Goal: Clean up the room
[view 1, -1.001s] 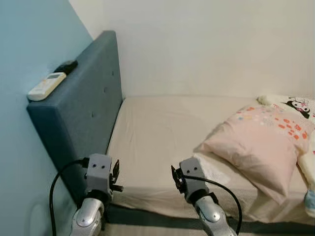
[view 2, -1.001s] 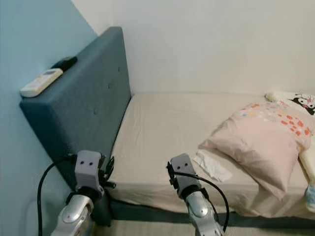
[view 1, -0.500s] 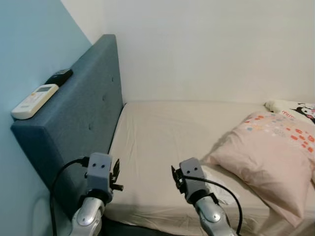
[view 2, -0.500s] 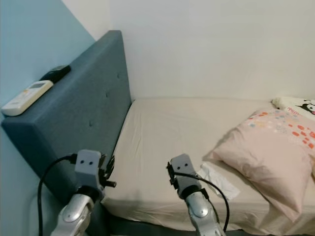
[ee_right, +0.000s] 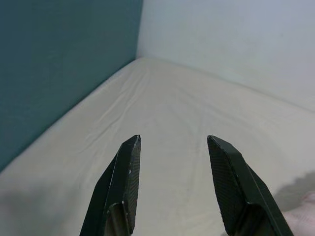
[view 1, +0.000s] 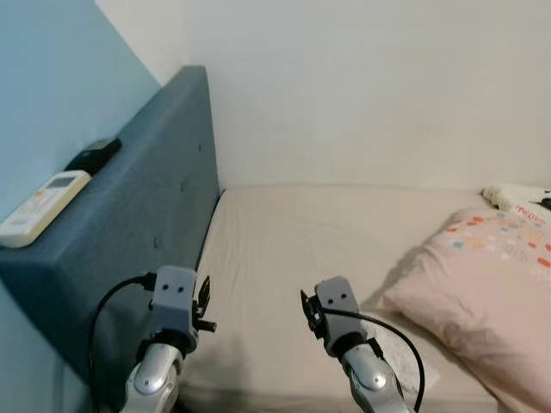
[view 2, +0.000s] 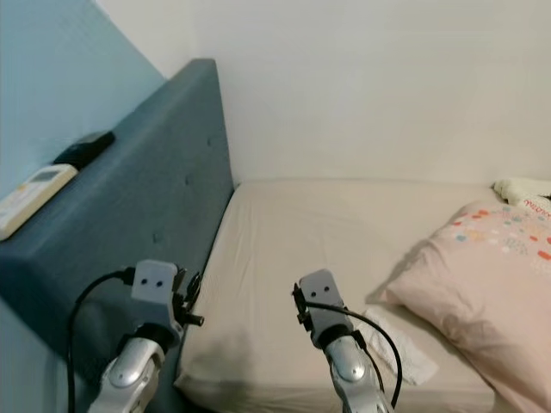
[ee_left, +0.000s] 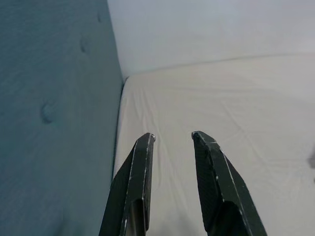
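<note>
Black fingers of your left tool (ee_left: 171,142) stand a little apart with nothing between them; your right tool (ee_right: 172,147) gapes wider, also empty. Both sit low in the frame, raised over the near edge of the bed (view 1: 293,232). Just right of the right tool, at lower right, lies a crumpled white tissue (view 2: 398,348), touching the pink pillow (view 1: 482,292). At left, a white remote (view 1: 34,219) and a dark one (view 1: 93,155) rest on the blue headboard (view 1: 146,232). Against a second ago the bed has grown larger and the floor dropped out: you've closed in, so the tissue looks reachable.
</note>
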Available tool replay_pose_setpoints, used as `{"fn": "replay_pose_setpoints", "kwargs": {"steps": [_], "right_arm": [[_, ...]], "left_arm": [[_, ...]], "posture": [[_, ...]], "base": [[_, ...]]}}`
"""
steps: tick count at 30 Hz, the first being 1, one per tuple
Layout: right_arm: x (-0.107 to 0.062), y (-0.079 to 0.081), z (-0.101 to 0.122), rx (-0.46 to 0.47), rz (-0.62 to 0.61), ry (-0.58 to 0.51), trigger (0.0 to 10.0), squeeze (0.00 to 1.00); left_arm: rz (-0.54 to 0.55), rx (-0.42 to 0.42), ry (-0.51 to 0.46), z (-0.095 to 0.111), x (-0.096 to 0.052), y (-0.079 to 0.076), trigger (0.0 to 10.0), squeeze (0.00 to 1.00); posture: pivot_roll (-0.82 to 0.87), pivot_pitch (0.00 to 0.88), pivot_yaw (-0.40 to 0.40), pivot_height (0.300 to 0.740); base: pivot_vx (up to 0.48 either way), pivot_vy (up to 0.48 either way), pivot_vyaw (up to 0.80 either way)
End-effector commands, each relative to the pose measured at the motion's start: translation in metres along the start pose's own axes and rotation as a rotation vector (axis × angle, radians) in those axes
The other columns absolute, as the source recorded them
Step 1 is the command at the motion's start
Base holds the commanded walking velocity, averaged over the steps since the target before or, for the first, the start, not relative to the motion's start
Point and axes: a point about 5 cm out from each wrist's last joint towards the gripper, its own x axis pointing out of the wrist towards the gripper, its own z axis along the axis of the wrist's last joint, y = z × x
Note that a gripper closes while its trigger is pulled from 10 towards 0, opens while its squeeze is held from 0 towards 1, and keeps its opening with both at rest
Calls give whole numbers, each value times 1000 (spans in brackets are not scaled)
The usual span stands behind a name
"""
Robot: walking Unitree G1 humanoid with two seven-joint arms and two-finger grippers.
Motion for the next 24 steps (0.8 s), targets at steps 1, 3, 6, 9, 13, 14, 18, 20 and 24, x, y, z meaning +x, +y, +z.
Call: {"fn": "replay_pose_setpoints", "kwargs": {"steps": [1,3,6,9,13,14,18,20,24], "right_arm": [[-1,-2,-2,1,-11,11,10000,0],[-1,-3,-2,0,-12,11,10000,0],[-1,-3,-2,0,-12,11,10000,0],[-1,-3,-2,0,-12,12,10000,0],[-1,-3,-2,0,-11,14,10000,0],[-1,-3,-2,1,-11,15,10000,0],[-1,-3,-3,1,-14,17,10000,0],[-1,-3,-3,1,-14,18,10000,0],[-1,-3,-3,1,-16,20,10000,0]], "left_arm": [[0,-8,20,-4,-1,-1,10000,0],[0,-5,20,-4,-1,-1,10000,0],[-2,-1,19,-4,-1,-1,10000,0],[-4,2,20,-5,-1,-1,10000,0],[-6,7,18,-5,-1,-1,10000,0],[-8,8,18,-5,-1,-1,10000,0],[-23,18,16,-5,-1,-2,10000,0],[-27,21,16,-5,-1,-3,10000,0],[-33,21,13,-4,-1,-4,10000,0]], "posture": [[57,5,-13,734],[56,5,-14,734],[56,5,-13,734],[56,5,-13,734],[56,8,-14,734],[57,9,-14,734],[56,9,-12,734],[56,9,-12,734],[54,9,-11,734]], "base": [[0,0,0],[0,0,0],[0,0,0],[0,0,0],[0,0,0],[0,0,0],[0,0,0],[0,0,0],[0,-122,0]]}}
